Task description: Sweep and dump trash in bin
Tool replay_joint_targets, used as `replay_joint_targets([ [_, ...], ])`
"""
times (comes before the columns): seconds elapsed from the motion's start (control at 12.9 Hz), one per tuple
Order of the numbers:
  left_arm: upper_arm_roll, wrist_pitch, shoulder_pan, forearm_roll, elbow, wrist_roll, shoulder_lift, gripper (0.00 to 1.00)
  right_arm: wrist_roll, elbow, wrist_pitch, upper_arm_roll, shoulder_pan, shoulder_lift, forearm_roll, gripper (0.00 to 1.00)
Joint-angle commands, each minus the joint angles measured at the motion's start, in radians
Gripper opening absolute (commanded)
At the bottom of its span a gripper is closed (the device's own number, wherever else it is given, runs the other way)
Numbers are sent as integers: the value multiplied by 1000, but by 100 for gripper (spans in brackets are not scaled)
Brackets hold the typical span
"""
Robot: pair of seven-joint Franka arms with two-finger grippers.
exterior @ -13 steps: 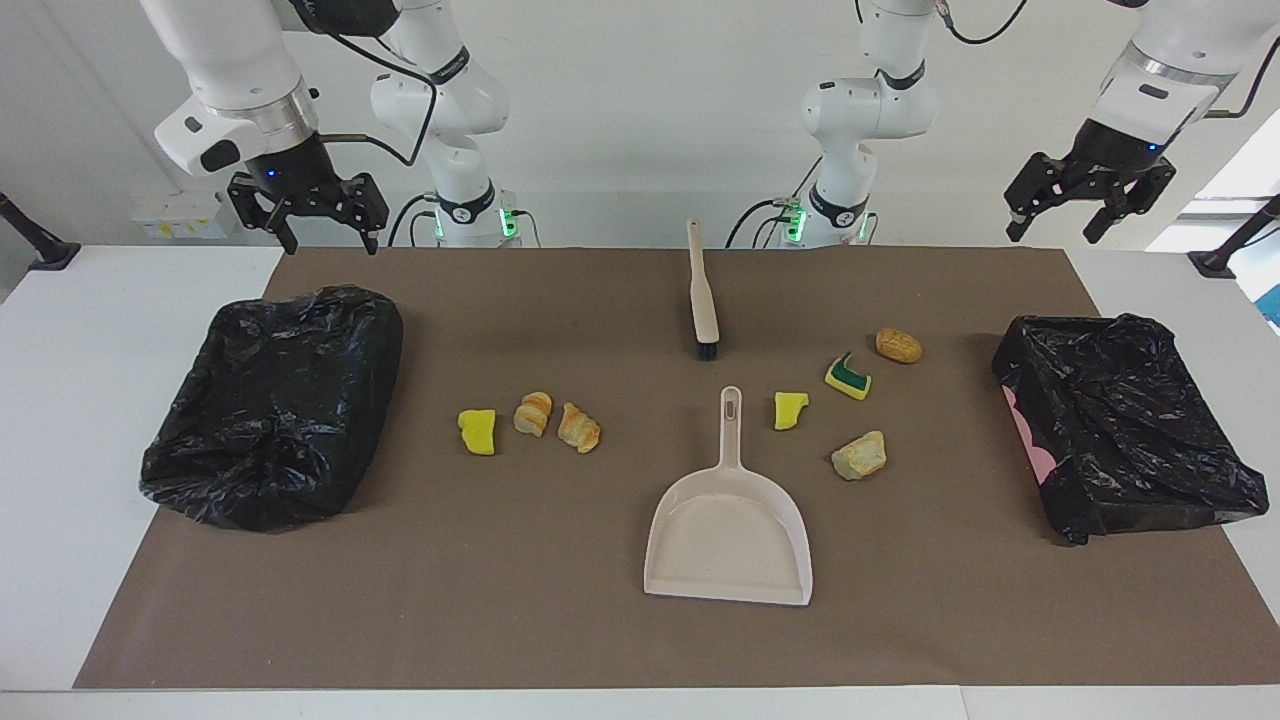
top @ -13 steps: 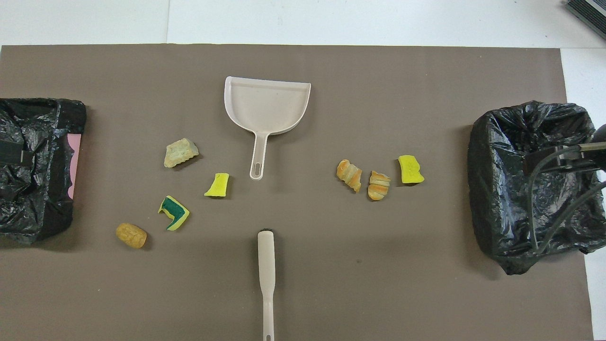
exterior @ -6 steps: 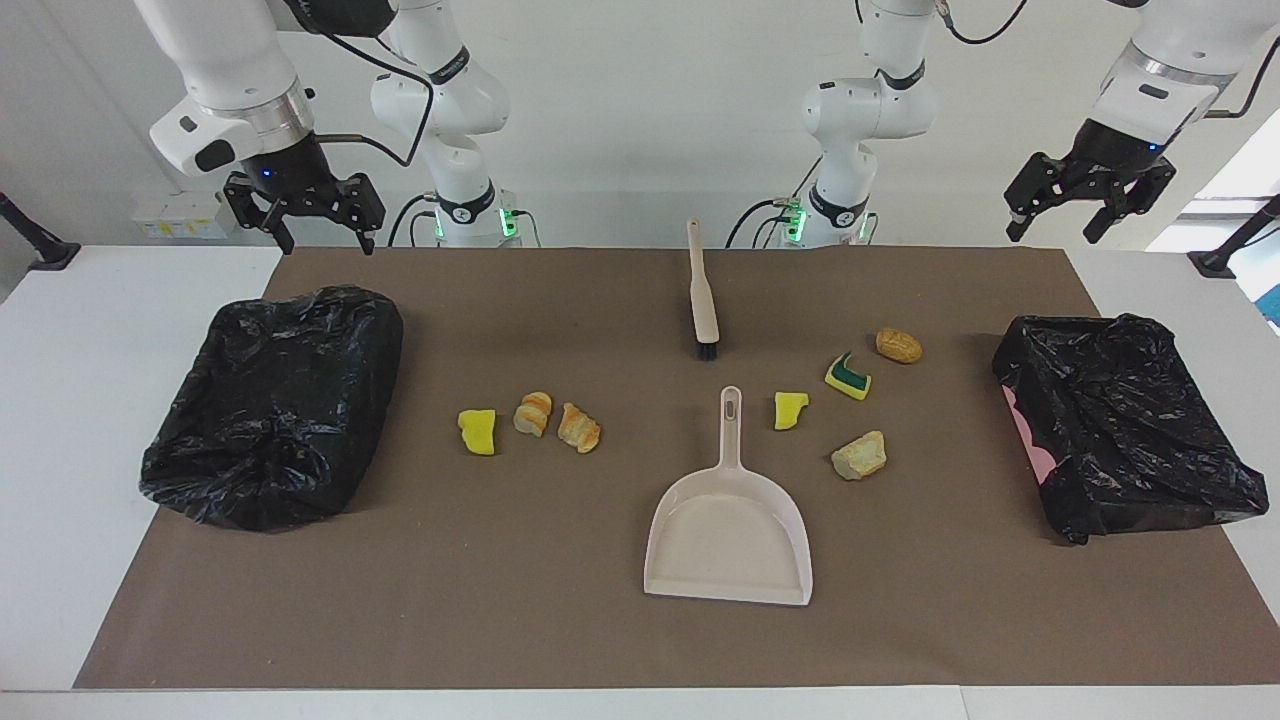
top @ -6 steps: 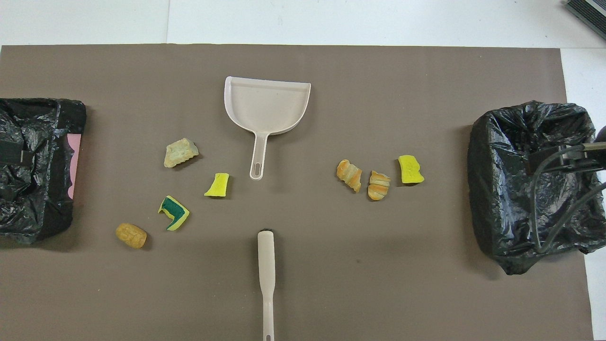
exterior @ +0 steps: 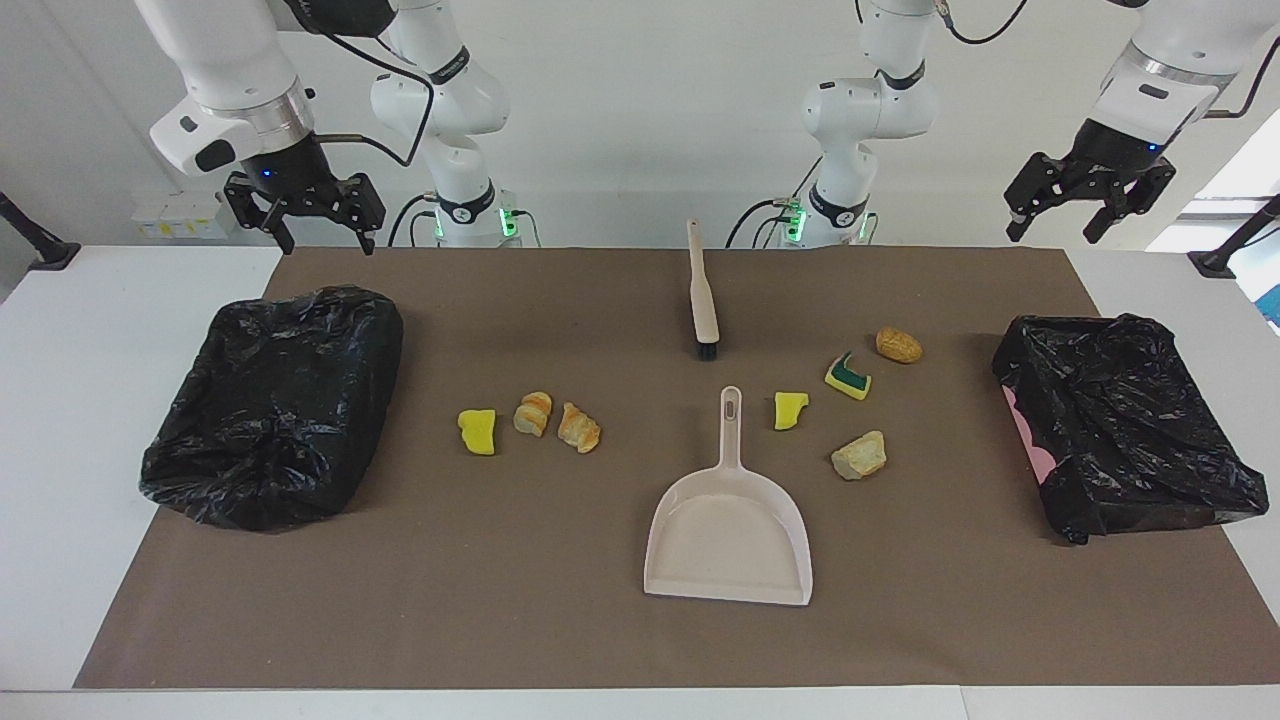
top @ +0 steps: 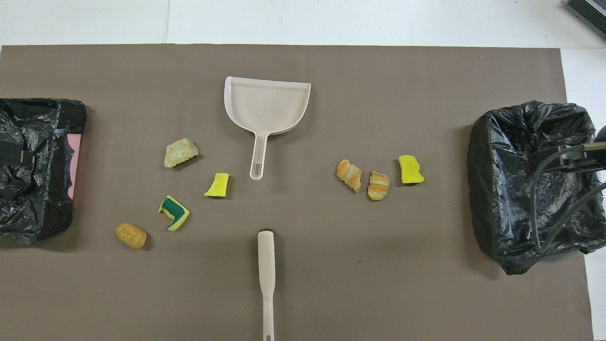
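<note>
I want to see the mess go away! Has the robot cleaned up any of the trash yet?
Not yet. All seven scraps lie on the brown mat. The brush and dustpan lie untouched. The left gripper and right gripper hang open and empty near the two black-lined bins. Sweeping and dumping are all left.

White rounded arms with silver wrist bands, black cables, green base lights, each ending in a black claw

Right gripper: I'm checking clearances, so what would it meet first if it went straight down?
Probably the black liner of the bin below; the right gripper hangs open, depth uncertain.
</note>
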Motion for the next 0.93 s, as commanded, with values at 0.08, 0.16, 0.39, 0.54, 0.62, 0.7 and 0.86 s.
replay_joint_targets([
  [0.08, -3, 9, 2, 10, -26, -8, -23, 100, -8, -4, 0, 10, -2, -10, 18, 100],
  [0.16, -3, 9, 2, 10, -26, -8, -23, 100, -8, -4, 0, 10, -1, -10, 18, 100],
  [0.39, -3, 9, 2, 10, -26, -8, -23, 100, -10, -4, 5, 10, -2, -9, 18, 100],
  [0.54, -3, 9, 2, 10, -26, -8, -23, 100, -10, -4, 16, 11, 1, -3, 16, 100],
  [0.62, -3, 9, 2, 10, -26, -8, -23, 100, -10, -4, 16, 11, 1, 8, 15, 100],
  [0.7, -1, 9, 2, 10, -26, -8, -23, 100, -10, -3, 16, 13, 2, 16, 13, 100],
  [0.86, -1, 9, 2, 10, -26, -8, -22, 100, -11, 49, 16, 21, 4, 69, 15, 100],
])
